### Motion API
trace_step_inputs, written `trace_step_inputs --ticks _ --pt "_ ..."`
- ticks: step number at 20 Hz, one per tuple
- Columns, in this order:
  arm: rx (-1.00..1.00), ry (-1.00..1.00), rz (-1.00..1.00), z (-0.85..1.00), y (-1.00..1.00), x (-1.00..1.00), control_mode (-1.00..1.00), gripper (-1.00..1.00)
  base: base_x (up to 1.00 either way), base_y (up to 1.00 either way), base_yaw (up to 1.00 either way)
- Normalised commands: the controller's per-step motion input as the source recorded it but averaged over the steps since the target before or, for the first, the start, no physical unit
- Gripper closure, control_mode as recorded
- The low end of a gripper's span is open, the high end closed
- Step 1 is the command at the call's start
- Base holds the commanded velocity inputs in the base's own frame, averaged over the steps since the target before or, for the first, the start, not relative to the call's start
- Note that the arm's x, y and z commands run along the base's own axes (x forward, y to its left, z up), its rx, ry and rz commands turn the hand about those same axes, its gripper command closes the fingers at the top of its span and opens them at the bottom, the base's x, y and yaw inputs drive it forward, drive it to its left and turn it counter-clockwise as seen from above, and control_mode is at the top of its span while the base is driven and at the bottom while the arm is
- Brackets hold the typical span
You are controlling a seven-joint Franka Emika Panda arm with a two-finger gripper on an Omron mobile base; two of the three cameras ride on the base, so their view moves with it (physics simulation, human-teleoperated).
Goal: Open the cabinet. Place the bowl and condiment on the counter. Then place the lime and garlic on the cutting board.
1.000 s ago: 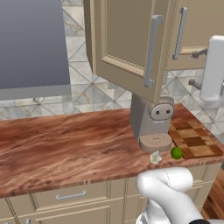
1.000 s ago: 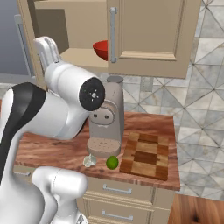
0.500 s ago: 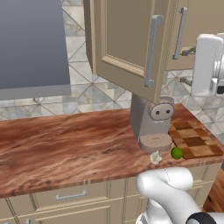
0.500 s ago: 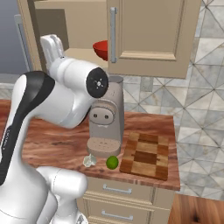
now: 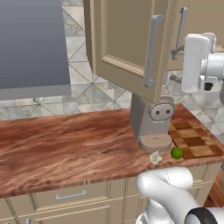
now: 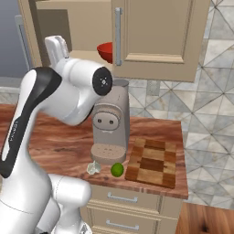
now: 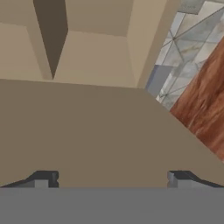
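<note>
Cabinet (image 5: pixel 131 43) door is hanging open above the table (image 5: pixel 65 144). Bowl (image 6: pixel 106 51) is sitting inside on the shelf. Jaws (image 7: pixel 109 177) are standing wide open w/ nothing between them, facing the open door's inner face. Lime (image 6: pixel 117 169) & garlic (image 6: pixel 93 167) are lying on the table by the coffee machine (image 6: pixel 109 125), just left of the board (image 6: pixel 153 162).

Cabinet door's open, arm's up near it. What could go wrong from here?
1. The open cabinet door hangs over the coffee machine; the arm could clip either on its way in.
2. The bowl sits partly behind the closed door, so a grasp may be awkward.
3. Lime and garlic lie near the counter edge and could roll off.
</note>
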Motion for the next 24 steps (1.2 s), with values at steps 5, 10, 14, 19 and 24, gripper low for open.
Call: trace_step_inputs --ticks 5,10,14,19,24 --pt "0.0 0.01 0.03 -0.03 0.11 0.26 -1.0 -1.0 0.0 0.0 0.0" --pt "0.0 0.03 0.02 -0.03 0.21 0.31 -1.0 -1.0 0.0 0.0 0.0" --pt "0.0 0.02 0.01 0.0 0.24 0.16 -1.0 -1.0 0.0 0.0 0.0" --pt "0.0 0.01 0.0 0.08 0.4 -0.28 -1.0 -1.0 0.0 0.0 0.0" --pt "0.0 0.05 0.01 0.01 0.56 -0.12 -1.0 -1.0 0.0 0.0 0.0"
